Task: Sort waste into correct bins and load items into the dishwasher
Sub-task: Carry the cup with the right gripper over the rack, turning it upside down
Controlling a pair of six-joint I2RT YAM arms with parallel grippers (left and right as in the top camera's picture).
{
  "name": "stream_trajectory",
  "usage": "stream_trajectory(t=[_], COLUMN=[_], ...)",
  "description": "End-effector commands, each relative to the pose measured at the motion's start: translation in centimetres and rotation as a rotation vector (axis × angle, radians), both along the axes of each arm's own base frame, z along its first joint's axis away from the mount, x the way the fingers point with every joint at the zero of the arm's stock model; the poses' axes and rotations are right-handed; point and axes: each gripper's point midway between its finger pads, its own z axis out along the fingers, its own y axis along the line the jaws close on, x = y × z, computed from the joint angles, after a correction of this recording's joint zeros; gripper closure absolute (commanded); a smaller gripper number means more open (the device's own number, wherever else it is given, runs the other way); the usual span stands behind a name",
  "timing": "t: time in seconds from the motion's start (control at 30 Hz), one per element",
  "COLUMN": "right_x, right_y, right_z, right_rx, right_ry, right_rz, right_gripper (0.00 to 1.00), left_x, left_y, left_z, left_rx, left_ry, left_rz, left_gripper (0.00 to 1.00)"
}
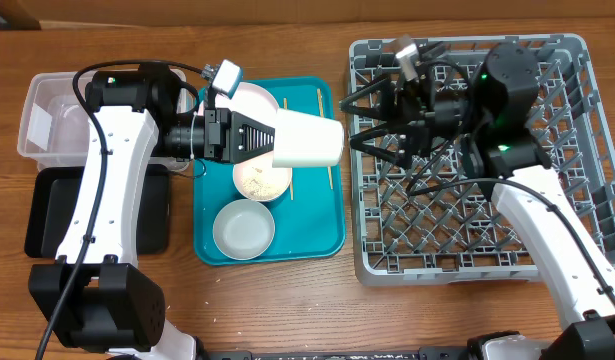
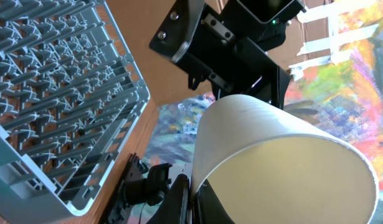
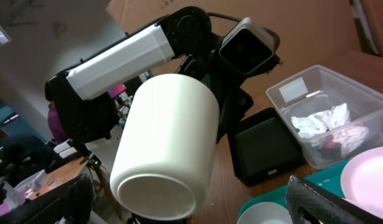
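- Left gripper [image 1: 272, 140]: clamped on the one small white cup [image 1: 309, 140], which is held on its side in the air above the teal rectangular plastic tray [image 1: 317, 225]; in the left wrist view the cup fills the lower right part of the frame and only part of each finger [image 2: 179, 196] shows, so the contact points are hidden
- Right gripper [image 1: 359, 122]: over the left part of the large square grey plastic dish rack [image 1: 577, 60]; its fingers stand apart with nothing between them in the overhead view; the right wrist view cuts off all but part of each finger, at the lower left and lower right edges
- Round white plate [image 1: 257, 98]: one, on the far part of the teal tray, largely covered by the left gripper and the cup
- Pale bowls: two, both on the teal tray; the farther bowl [image 1: 262, 182] holds pale specks that look like rice grains and its far rim is hidden by the cup; the nearer bowl [image 1: 243, 230] is in full view
- Thin wooden chopsticks [image 1: 330, 175]: two, lying on the teal tray, the middle of each hidden under the cup
- Clear plastic rectangular tub [image 3: 316, 76]: one, far left on the wooden table [image 1: 287, 300]; it holds crumpled white paper scraps [image 3: 322, 121] with red marks, number not countable; a white label [image 3: 295, 92] on its wall is too small to read
- Shallow black rectangular tray [image 1: 47, 215]: one, just on the near side of the tub, its right part covered by the left arm
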Motion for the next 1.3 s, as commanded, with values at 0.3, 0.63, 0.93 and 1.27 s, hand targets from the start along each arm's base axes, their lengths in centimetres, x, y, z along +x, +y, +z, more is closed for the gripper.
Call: stream_trajectory(t=[0.3,0.63,0.93,1.27], right_x=[-2.1,-3.3,-3.3,-1.2], right_y=[3.3,4.8,6.0,4.0], right_z=[0.4,0.4,0.0,0.0], right_rx=[0.005,0.004,-0.006,-0.01], right_ry=[-0.019,-0.015,0.017,0.063], right_rz=[0.079,0.116,0.087,0.014], right_gripper=[0.0,0.2,0.35,0.45], left_x=[-0.3,-0.2,-0.2,-0.4], left_y=[-0.2,-0.2,-0.2,-0.1], left_z=[1.1,1.2,1.2,0.1], left_rx=[-0.019,-0.03,-0.029,0.036], left_ry=[-0.023,-0.028,-0.029,-0.034], left_rz=[-0.003,-0.001,-0.001,-0.013], left_gripper=[0.96,0.96,0.96,0.68])
